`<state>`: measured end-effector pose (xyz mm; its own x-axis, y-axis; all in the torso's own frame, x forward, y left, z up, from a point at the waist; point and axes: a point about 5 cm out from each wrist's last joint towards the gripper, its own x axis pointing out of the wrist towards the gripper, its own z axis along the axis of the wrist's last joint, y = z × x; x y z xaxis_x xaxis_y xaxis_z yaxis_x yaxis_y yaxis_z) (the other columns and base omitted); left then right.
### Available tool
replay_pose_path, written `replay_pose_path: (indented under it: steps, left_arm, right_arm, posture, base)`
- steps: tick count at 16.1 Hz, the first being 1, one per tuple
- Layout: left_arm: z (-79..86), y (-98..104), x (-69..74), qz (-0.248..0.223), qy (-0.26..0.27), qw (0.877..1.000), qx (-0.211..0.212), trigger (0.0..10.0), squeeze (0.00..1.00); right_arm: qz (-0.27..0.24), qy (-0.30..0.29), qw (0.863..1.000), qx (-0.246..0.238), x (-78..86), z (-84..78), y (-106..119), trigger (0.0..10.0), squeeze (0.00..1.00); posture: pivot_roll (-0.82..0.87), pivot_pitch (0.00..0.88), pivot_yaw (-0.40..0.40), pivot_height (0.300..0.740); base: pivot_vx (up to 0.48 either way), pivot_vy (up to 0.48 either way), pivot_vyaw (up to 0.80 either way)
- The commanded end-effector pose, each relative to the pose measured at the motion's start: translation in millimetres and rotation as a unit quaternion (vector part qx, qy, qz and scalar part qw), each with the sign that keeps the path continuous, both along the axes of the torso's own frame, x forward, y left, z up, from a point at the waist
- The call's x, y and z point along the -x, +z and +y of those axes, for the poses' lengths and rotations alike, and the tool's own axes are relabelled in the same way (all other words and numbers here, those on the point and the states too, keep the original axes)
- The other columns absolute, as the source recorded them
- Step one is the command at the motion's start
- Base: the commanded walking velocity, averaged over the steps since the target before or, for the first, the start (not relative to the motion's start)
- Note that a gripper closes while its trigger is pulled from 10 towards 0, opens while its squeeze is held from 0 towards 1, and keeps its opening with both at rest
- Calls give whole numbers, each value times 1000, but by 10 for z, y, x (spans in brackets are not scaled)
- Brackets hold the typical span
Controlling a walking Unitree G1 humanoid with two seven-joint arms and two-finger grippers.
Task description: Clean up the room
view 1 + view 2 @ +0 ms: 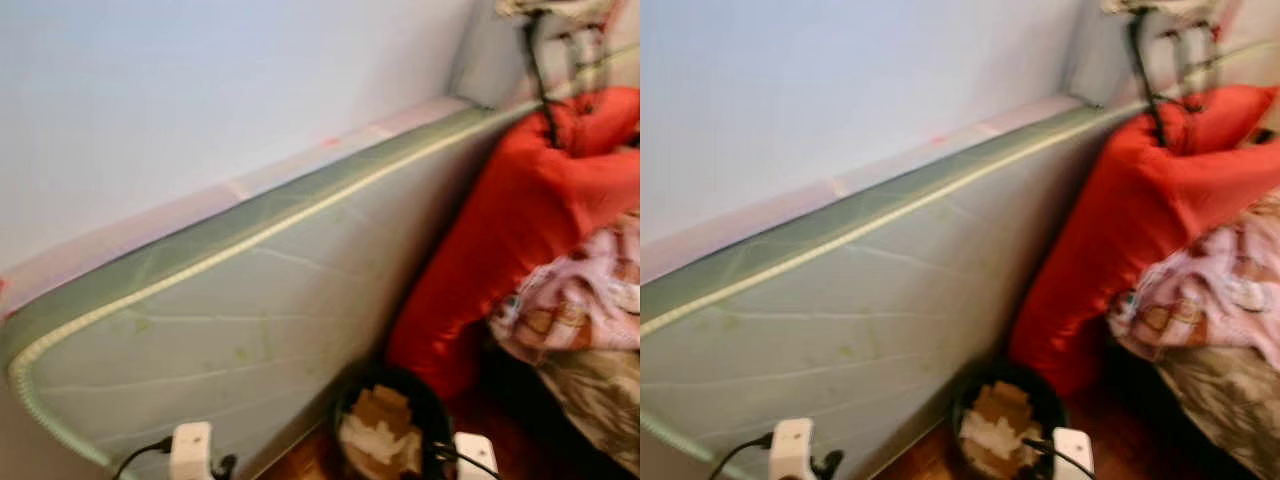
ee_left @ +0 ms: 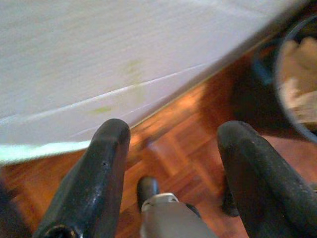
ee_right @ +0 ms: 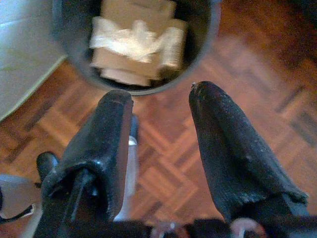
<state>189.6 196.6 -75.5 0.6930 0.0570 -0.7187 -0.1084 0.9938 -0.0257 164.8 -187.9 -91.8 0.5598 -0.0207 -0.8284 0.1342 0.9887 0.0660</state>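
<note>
Head views: a pale green mattress stands on edge against the wall, a red cushion leaning beside it, and a black bin of cardboard scraps on the parquet floor at the mattress's lower edge. Left wrist: left gripper, fingers apart, empty, by the mattress. Right wrist: right gripper, fingers spread, empty, over the floor just short of the bin.

Red cushion, pale-green mattress
</note>
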Motion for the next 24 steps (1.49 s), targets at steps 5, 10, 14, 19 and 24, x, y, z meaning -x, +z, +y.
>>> replay_pose_path:
  steps: [5,10,14,19,24]
  left_arm:
    - [190,-19,41,55,-8,998,-20,10000,0]
    - [192,-18,41,54,-6,998,-24,10000,0]
    - [200,-32,70,54,23,998,-11,10000,0]
    - [201,-44,97,55,30,998,-10,10000,0]
    - [193,-57,122,58,32,998,-8,10000,0]
  right_arm:
    - [-6,-10,1000,-27,-193,-273,128,10000,0]
    - [-9,-18,999,-28,-193,-277,129,10000,0]
    - [-8,-19,999,-29,-182,-267,122,10000,0]
    - [-5,-16,999,-30,-159,-262,110,10000,0]
    - [-6,-16,999,-30,-141,-266,104,10000,0]
  posture:
    - [136,0,-131,740]
    - [134,0,-132,740]
    - [128,0,-122,740]
    - [128,0,-120,740]
    - [133,0,-124,740]
  base:
    - [0,-241,-362]
    - [0,-242,0]
    - [0,-243,0]
    - [0,-193,0]
    - [0,-258,0]
